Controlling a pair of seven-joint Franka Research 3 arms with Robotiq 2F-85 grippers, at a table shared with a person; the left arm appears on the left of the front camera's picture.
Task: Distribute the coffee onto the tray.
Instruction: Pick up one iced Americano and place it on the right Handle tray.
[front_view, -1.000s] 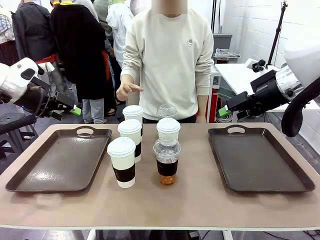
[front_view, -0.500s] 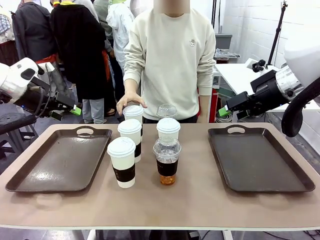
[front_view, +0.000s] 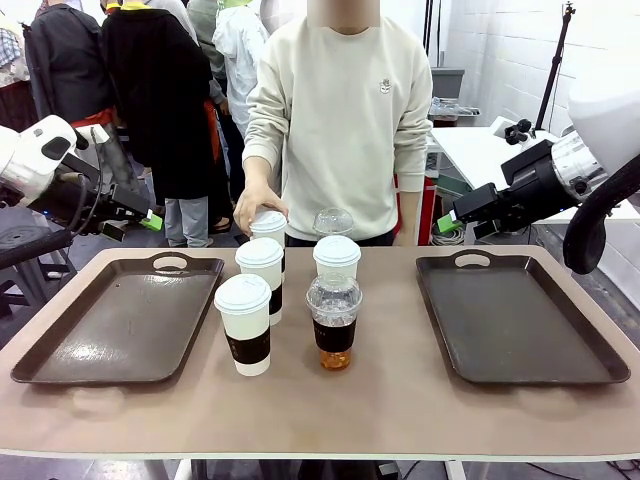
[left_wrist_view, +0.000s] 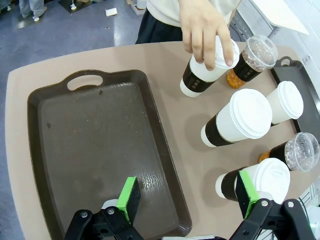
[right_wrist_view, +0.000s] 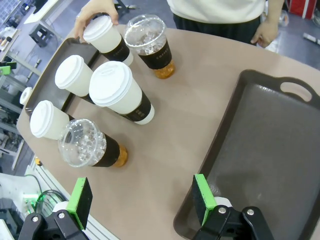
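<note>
Plainly, left pincer and right pincer gape empty; a hand grips a white-lidded paper cup.

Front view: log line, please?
person's hand on far white cup; left gripper open; right gripper open; left tray bare; right tray bare

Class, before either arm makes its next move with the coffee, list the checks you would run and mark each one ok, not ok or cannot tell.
1. Left claw open: ok.
2. Right claw open: ok.
3. Left tray bare: ok.
4. Right tray bare: ok.
5. Nearest white cup upright, nothing touching it: ok.
6. Person's hand off the coffee: not ok; it grips the far white cup.
</note>
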